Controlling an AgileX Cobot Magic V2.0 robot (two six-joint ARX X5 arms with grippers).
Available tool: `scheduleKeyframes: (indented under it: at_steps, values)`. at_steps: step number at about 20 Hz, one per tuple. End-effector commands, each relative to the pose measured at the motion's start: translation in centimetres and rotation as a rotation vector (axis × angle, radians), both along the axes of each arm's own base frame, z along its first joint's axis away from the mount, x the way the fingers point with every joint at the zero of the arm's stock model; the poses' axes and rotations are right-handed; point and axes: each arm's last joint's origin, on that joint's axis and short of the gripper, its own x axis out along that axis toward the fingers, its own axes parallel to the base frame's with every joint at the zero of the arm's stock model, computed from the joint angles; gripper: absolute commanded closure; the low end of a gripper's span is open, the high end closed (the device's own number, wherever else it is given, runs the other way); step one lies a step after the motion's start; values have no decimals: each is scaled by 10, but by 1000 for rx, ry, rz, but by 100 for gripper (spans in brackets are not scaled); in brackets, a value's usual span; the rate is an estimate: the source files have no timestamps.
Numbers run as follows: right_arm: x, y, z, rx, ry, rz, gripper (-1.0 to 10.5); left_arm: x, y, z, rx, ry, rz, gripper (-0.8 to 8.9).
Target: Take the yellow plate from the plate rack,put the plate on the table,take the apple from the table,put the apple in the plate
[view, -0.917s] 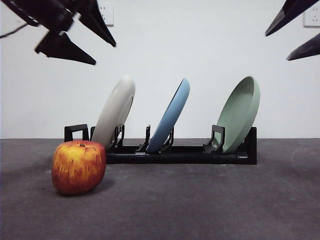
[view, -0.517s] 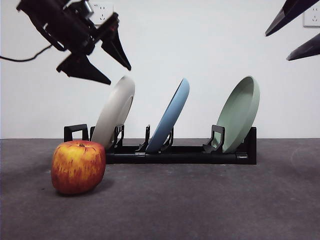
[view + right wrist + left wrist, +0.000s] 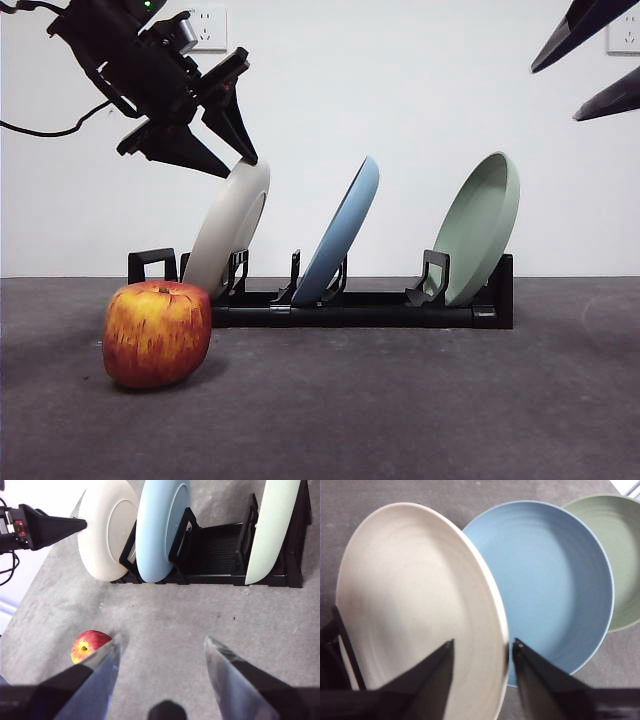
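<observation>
I count 3 plates in the plate rack [image 3: 360,305], 1 apple [image 3: 157,333] on the tabletop [image 3: 420,400]. Left tool [image 3: 232,160] spread, straddling the yellow plate's [image 3: 230,225] top rim. Right tool [image 3: 162,647] released, waiting high.

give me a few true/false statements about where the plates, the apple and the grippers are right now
1. The left gripper is at the top rim of the yellow plate, jaws open on either side of it. True.
2. The yellow plate lies flat on the table. False: it leans in the plate rack.
3. The apple sits on the table in front of the rack. True.
4. The blue plate stands at the end of the rack. False: it is in the middle, between the yellow plate and the green plate.
5. The right gripper holds the apple. False: it is open and holds nothing.
</observation>
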Motion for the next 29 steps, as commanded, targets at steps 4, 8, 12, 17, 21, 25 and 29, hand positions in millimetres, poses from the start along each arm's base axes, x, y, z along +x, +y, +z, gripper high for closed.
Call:
scheduleKeyframes:
  at_steps: [4, 8, 12, 17, 21, 25, 29]
  values:
    - [1, 0, 1, -8, -10, 3, 663, 1, -4, -2, 27, -21, -30, 822]
    - [1, 0, 1, -11, -10, -1, 663, -1, -4, 3, 31, -34, -47, 822]
    - [2, -1, 0, -40, -14, -39, 662, -12, -10, 28, 37, -70, -107, 822]
    - [3, -1, 3, -47, -56, -37, 662, -48, -26, 73, 74, -120, -219, 822]
    - [6, -3, 12, -78, -104, -97, 662, -97, -44, 96, 116, -129, -362, 822]
    - [8, -7, 39, -101, -187, -171, 662, -147, -79, 94, 309, -112, -451, 822]
    - [6, -13, 76, -86, -286, -201, 663, -184, -124, 83, 394, -135, -580, 822]
